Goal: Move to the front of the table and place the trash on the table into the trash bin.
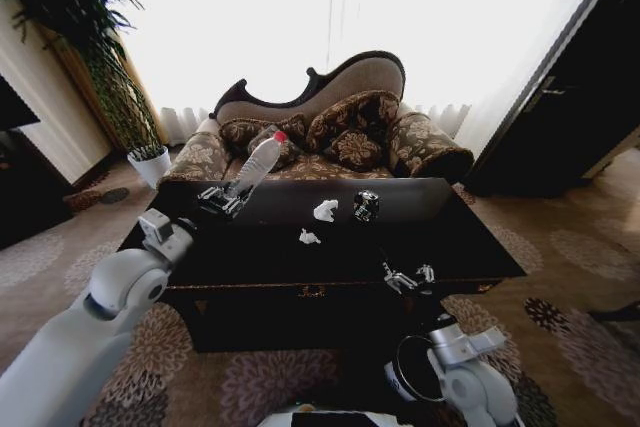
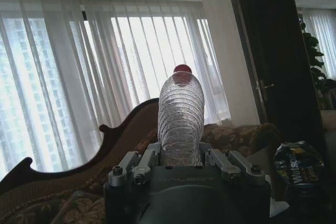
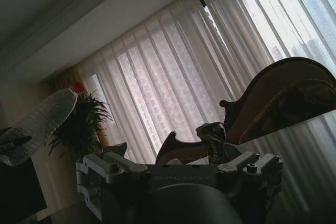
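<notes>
The clear bottle [image 1: 258,162] with the red cap is off the surface [image 1: 470,252], held by its lower end in the left end effector [image 1: 222,199] above the far left corner. It leans with its cap up and away toward the sofa [image 1: 330,132]. In the left wrist view the fingers [image 2: 137,165] sit closed against both sides of its ribbed body [image 2: 180,116].

On the surface, near the far edge at about the middle, lies the dark shiny round object [image 1: 366,206]. A white paper bit [image 1: 325,210] lies just beside it, and a second paper bit [image 1: 309,237] lies a little nearer the front.

The right end effector [image 1: 408,277] hovers low over the front right part of the surface, fingers spread and holding nothing. The white trash bin [image 1: 415,372] sits on the carpet below the front edge, beside the right arm.

As I judge it, the first piece of trash is picked and the carry is in hand. The next move calls for swinging the bottle across the surface, down past the front edge and over the bin's rim before letting go, keeping it clear of the right arm there.
</notes>
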You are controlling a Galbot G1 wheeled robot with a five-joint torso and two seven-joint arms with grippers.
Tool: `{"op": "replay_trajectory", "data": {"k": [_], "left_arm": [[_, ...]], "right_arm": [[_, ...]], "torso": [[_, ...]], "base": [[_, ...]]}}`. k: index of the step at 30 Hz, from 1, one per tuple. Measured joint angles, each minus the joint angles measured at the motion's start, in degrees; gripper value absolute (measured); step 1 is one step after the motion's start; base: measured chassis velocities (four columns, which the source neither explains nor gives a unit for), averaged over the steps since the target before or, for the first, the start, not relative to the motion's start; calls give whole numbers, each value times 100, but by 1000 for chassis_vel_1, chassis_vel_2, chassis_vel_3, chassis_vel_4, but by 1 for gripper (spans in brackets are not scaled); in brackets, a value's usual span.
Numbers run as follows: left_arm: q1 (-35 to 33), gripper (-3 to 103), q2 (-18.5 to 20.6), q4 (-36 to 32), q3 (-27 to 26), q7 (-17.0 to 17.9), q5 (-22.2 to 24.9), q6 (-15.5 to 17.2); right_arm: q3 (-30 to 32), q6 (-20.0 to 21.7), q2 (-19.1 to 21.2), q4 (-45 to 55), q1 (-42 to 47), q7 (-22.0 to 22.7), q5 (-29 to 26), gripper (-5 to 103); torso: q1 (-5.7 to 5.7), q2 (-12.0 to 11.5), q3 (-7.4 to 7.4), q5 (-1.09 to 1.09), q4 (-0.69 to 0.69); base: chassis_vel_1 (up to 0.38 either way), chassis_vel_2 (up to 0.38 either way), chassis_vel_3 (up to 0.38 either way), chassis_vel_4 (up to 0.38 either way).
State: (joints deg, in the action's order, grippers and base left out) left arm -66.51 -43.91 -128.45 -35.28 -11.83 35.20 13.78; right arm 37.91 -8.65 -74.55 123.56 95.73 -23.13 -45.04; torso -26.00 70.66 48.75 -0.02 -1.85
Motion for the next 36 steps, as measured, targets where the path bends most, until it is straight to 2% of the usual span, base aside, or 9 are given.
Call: {"op": "replay_trajectory", "data": {"k": [2,3,5,6,9,13,21,32,36], "left_arm": [[-120,33,44,11,-103,-381,-187,-289],[-120,33,44,11,-103,-381,-187,-289],[-206,33,126,41,-136,-703,-294,-537],[-264,33,207,54,-138,-935,-332,-823],[-283,33,307,35,-122,-1162,-335,-1124],[-231,33,420,-6,-18,-1410,-307,-1285],[175,33,678,-110,388,-1761,-174,-1229],[1308,33,1279,127,2118,-1904,-271,-1039],[1493,33,1381,87,2280,-1903,-267,-971]], "right_arm": [[-45,-9,21,25,0,-159,-350,100],[-45,-9,21,25,0,-159,-350,100],[-81,-8,29,84,-5,-290,-657,100],[-105,3,40,132,-11,-466,-893,100],[-135,7,61,174,-8,-732,-1083,100],[-353,26,68,338,53,-812,-1401,100],[-952,188,27,677,118,-659,-1542,100],[-1308,273,-131,914,263,-480,-1150,100],[-1315,236,-169,921,282,-356,-825,100]], "torso": [[0,0,0,0,0],[0,0,0,0,0],[0,0,0,0,-1],[0,0,0,0,-1],[0,0,0,0,-1],[0,0,0,0,-1],[0,0,0,0,-1],[-1,-1,1,0,-1],[-1,-1,1,1,-2]], "base": [[0,0,0,0],[0,0,0,0],[0,0,0,0],[0,0,0,0],[0,0,0,0],[0,0,0,0],[0,0,0,0],[0,0,0,0],[0,0,0,0]]}}
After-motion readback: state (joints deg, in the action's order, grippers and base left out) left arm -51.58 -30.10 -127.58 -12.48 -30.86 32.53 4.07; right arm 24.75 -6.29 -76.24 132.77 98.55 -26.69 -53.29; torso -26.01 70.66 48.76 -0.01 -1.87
